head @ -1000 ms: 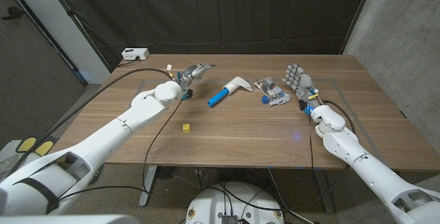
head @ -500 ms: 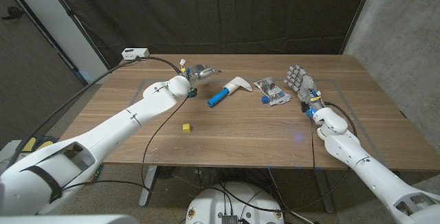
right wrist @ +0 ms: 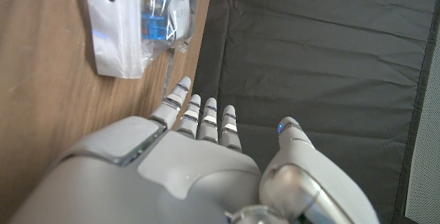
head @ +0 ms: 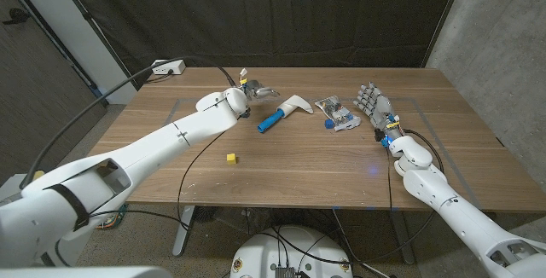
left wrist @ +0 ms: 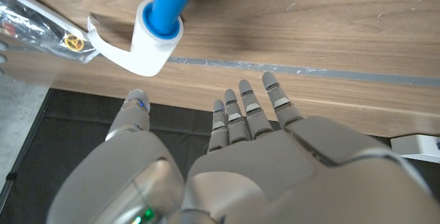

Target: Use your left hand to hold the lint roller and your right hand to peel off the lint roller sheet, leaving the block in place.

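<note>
Head view: lint roller (head: pixel 285 112) lies at upper centre of the table (head: pixel 299 163); left hand (head: pixel 258 91), fingers spread and empty, just left of it; right hand (head: pixel 372 103) open, empty; yellow block (head: pixel 230 157) lower left.

Lint roller (head: pixel 284 112): blue handle, white sheet roll, one sheet end curling loose; lying on its side mid-table, untouched. Block (head: pixel 230 157): small yellow cube, resting nearer the front edge, well apart from the roller.
</note>
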